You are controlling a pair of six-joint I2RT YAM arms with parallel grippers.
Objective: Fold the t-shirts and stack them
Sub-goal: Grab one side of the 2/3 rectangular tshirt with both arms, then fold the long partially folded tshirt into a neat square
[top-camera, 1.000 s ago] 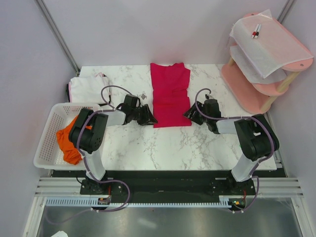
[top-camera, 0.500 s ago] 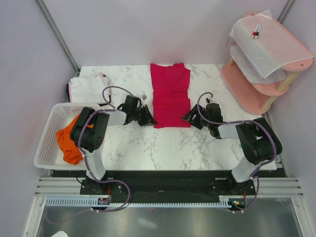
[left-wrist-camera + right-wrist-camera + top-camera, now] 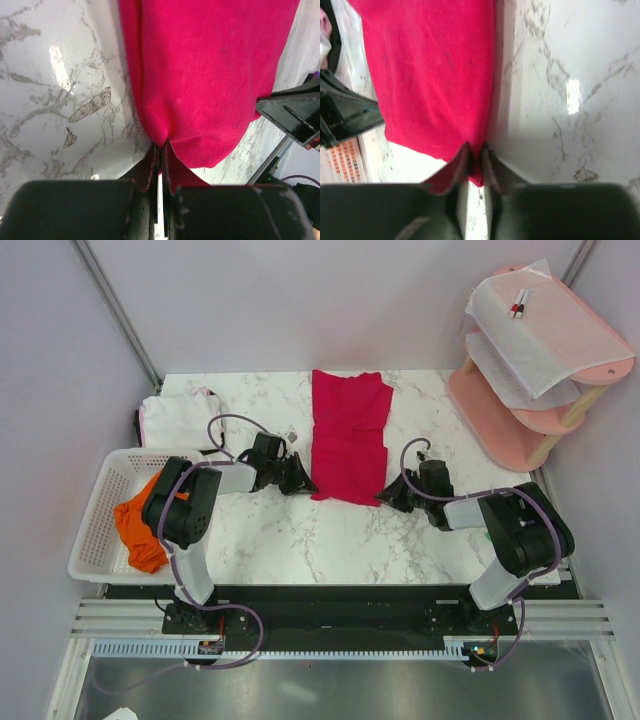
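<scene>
The left pincer [image 3: 160,148] is pressed together on a bit of the crimson t-shirt [image 3: 348,435], pinching the cloth right at its near left corner, where the fabric bunches into a small pucker between the two black tips. The right pincer [image 3: 474,150] is doing the same on the other side. Its tips are drawn close with red cloth caught between them at the near right corner. Both arms lie low over the marble table [image 3: 300,540], reaching in from either side so that the two pincers face each other across the shirt's near hem.

The crimson shirt is folded into a long narrow strip. It runs from the middle of the table's far edge towards the middle of the table, mostly flat on the marble, with its near end held at both corners.

Further out, the white t-shirt [image 3: 180,418] lies folded at the far left corner of the table, well apart from the red one. Near it, along the table's left edge, stands a white mesh basket [image 3: 95,505] with the orange t-shirt [image 3: 140,525] crumpled inside, towards its near end. At the far right corner stands a pink tiered shelf [image 3: 500,435], its levels draped with thin white sheets [image 3: 545,330].
</scene>
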